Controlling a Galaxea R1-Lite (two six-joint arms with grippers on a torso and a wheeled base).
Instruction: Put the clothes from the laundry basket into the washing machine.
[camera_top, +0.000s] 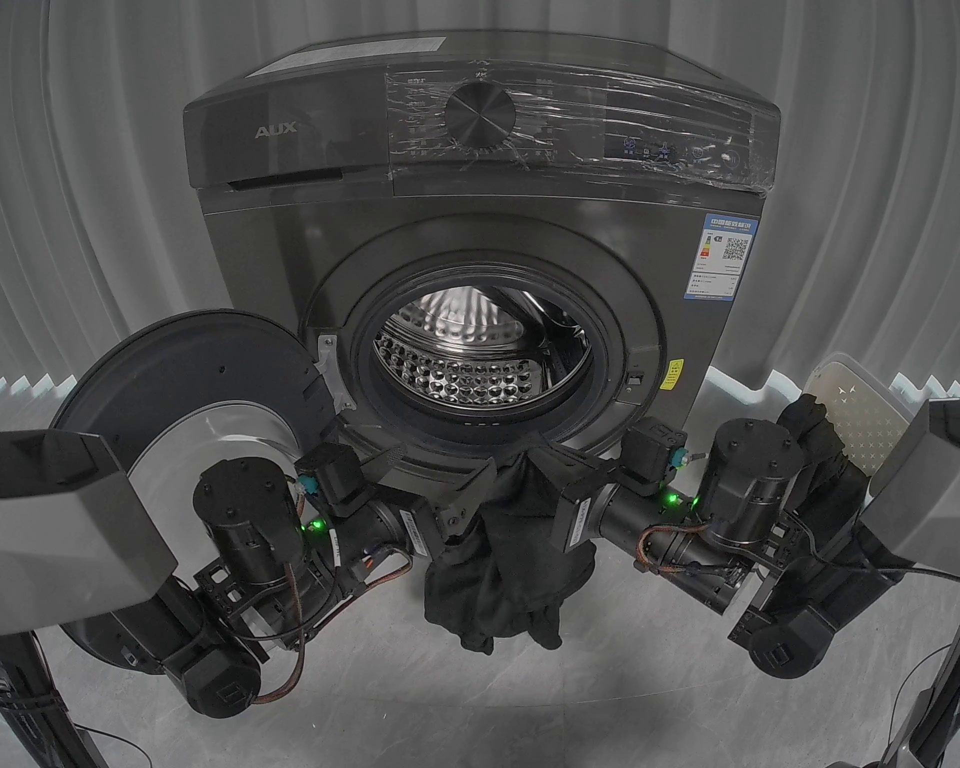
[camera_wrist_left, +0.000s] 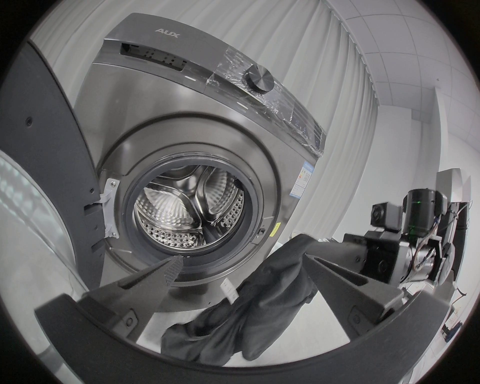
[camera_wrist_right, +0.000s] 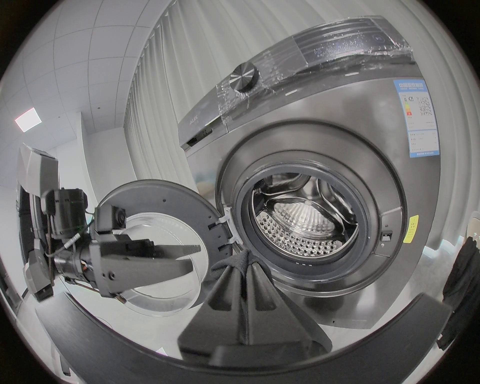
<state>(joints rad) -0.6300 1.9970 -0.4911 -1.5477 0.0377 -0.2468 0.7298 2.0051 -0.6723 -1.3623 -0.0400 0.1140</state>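
While the right tool (camera_top: 538, 462) pinches a top fold of the dark garment (camera_top: 500, 585) between fingers pressed tight together, the rest of the cloth hangs down in a loose bunch above the grey floor (camera_top: 620, 660). It hangs just near of the washing machine (camera_top: 480, 240), below the lip of the round opening. Whether the cloth touches the machine's front cannot be told. In the right wrist view the same fold (camera_wrist_right: 239, 259) pokes up between the closed fingers of that tool (camera_wrist_right: 245, 265), with the opening just beyond it.

Just left of the garment sits the left tool (camera_top: 470, 500), its fingers spread wide and gripping nothing. In the left wrist view the cloth (camera_wrist_left: 260, 310) drapes down across the gap of that tool (camera_wrist_left: 241, 261), lying close to the finger (camera_wrist_left: 350, 290) on the right side and apart from the other one. The two tools face each other, tips near together, in front of the lower rim of the opening.

Swung out to the left stands the machine's door (camera_top: 190, 375), hinged at the left edge of the opening. Through the opening shows the perforated steel drum (camera_top: 470, 355).

At the far right, behind the right arm, stands the pale laundry basket (camera_top: 862, 400), with more dark clothes (camera_top: 815, 440) draped over its near rim. A pale curtain (camera_top: 870, 200) hangs behind the machine.
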